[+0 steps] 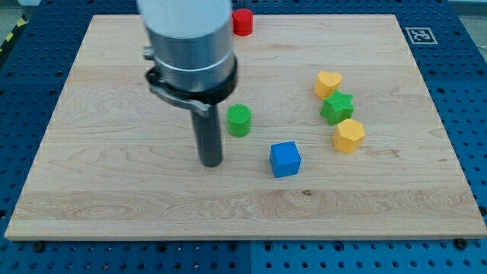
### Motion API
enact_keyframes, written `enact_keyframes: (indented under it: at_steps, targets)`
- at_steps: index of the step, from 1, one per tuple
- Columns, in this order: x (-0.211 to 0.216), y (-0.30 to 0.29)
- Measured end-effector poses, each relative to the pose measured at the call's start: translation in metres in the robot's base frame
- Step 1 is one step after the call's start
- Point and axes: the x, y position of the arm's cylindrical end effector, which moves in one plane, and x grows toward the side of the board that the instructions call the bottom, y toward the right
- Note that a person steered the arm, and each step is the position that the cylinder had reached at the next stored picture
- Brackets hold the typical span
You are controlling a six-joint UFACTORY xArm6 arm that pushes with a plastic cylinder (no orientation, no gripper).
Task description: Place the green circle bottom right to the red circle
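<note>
The green circle (239, 120) sits near the middle of the wooden board (114, 190). The red circle (242, 21) stands at the view's top edge of the board, almost straight above the green one and far from it. My tip (211, 163) rests on the board just left of and below the green circle, with a small gap between them. The arm's grey body hides the board above the tip.
A blue cube (285, 159) lies right of the tip and below the green circle. At the view's right stand a yellow heart (329, 83), a green star (337, 107) and a yellow block (349, 135), close together in a column.
</note>
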Motion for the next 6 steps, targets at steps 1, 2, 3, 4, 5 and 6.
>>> enact_keyframes:
  at_steps: [1, 2, 3, 4, 5, 6]
  targets:
    - [-0.009, 0.005]
    - [-0.034, 0.005]
    - [-0.054, 0.005]
    - [-0.064, 0.016]
    - [-0.059, 0.042]
    - [-0.065, 0.056]
